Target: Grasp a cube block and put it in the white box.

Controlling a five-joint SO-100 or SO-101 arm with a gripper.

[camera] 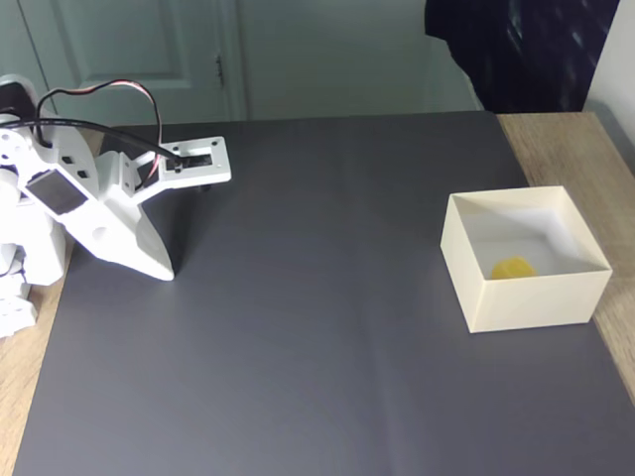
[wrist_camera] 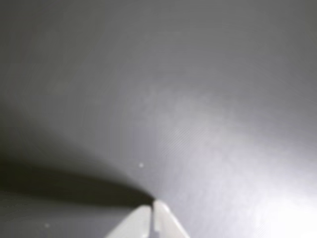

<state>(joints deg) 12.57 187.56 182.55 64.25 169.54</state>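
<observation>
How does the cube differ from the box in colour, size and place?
Colour: the cube is bright yellow, the box is cream-white.
Size: the cube is far smaller than the box.
Place: the cube lies inside the box near its front wall, while the box stands on the dark mat at its right edge in the fixed view.
Both are far from the end effector, which rests at the left.

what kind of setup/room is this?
Likely a home or hobby bench: a wooden table under a dark grey mat, a panelled door behind, a white box, gripper resting.
</observation>
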